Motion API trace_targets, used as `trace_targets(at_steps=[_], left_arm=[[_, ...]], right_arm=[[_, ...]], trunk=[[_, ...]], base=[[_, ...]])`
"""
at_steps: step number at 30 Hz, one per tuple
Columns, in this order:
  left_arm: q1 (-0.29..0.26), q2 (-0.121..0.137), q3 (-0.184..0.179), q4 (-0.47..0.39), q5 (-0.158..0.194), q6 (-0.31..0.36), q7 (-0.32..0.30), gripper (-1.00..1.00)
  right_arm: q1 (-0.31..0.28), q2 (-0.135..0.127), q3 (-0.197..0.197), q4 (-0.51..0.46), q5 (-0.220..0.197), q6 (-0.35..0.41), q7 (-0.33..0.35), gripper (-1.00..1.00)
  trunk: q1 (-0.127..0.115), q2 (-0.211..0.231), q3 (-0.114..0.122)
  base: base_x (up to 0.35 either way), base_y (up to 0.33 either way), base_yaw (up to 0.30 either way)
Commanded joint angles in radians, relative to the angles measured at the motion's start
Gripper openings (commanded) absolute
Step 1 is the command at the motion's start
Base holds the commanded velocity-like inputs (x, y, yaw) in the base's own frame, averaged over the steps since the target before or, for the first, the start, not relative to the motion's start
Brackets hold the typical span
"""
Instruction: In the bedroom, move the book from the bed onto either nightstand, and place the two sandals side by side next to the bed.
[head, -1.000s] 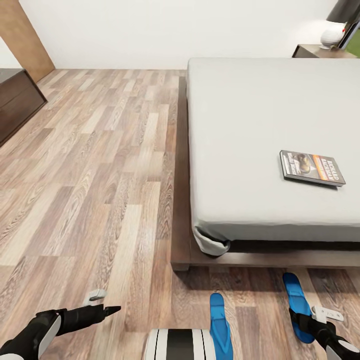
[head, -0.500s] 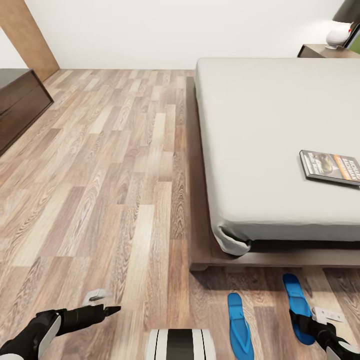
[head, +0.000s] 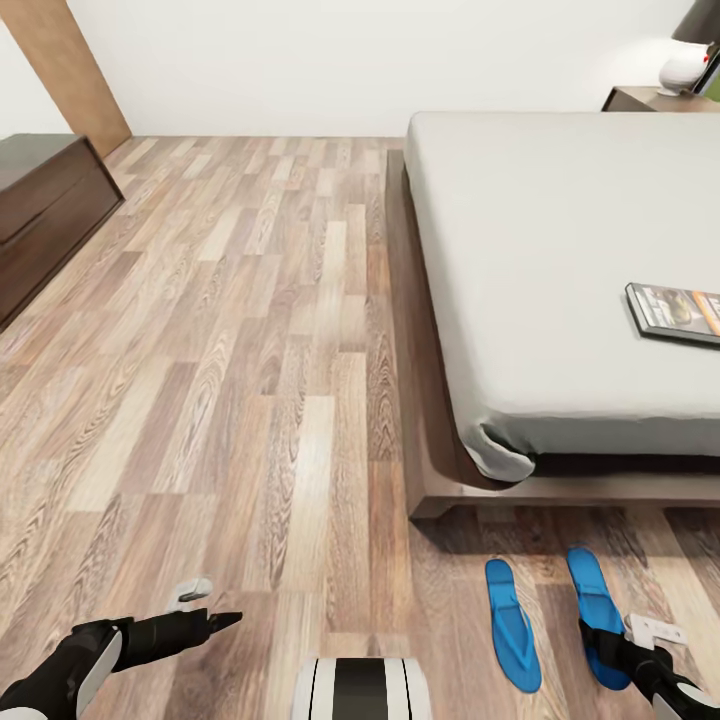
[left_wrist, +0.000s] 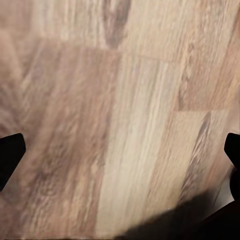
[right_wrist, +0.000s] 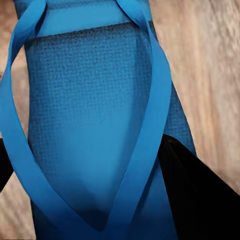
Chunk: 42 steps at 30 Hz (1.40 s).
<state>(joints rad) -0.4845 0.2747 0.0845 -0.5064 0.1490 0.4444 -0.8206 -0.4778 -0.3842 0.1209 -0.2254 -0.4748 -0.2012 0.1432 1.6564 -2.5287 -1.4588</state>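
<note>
The bed (head: 560, 250) takes up the right of the head view, with the book (head: 680, 312) lying flat on the mattress near the picture's right edge. Two blue sandals lie at the bed's foot. One sandal (head: 513, 625) rests loose on the floor. The other sandal (head: 595, 600) is just to its right, with my right gripper (head: 612, 645) shut on its near end. In the right wrist view this sandal (right_wrist: 95, 115) sits between the dark fingers (right_wrist: 200, 200). My left gripper (head: 212, 606) hovers open above bare floor. A nightstand (head: 635, 98) stands at the bed's far corner.
A long low dark dresser (head: 45, 215) stands against the left wall, beside a brown wooden panel (head: 70, 70). A white lamp (head: 685, 70) sits on the nightstand. Wood-plank floor (head: 250, 350) spreads wide between dresser and bed. My trunk (head: 360, 690) shows at the bottom.
The camera has shifted, so bed, book and loose sandal slide right in the picture. The held sandal keeps its place at my right gripper and is now close beside the loose one.
</note>
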Motion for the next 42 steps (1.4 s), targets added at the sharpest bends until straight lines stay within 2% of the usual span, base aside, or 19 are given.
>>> trace_targets(at_steps=[1,23,42], left_arm=[[0.000,0.000,0.001,0.000,0.006,0.008,-0.002,1.00],[0.000,0.001,0.002,0.000,0.006,0.009,-0.001,1.00],[0.000,0.000,0.001,0.000,0.006,0.009,0.000,1.00]], right_arm=[[-0.001,-0.001,0.008,0.001,-0.012,-0.005,0.003,-1.00],[-0.001,-0.001,0.008,0.001,-0.006,-0.004,0.003,-1.00],[-0.001,-0.001,0.008,0.001,-0.005,-0.004,0.003,-1.00]], trunk=[[-0.001,0.000,-0.001],[-0.001,0.000,-0.001],[0.008,-0.005,-0.074]], base=[[-0.262,0.187,0.000],[-0.001,0.061,0.000],[0.000,0.000,0.000]])
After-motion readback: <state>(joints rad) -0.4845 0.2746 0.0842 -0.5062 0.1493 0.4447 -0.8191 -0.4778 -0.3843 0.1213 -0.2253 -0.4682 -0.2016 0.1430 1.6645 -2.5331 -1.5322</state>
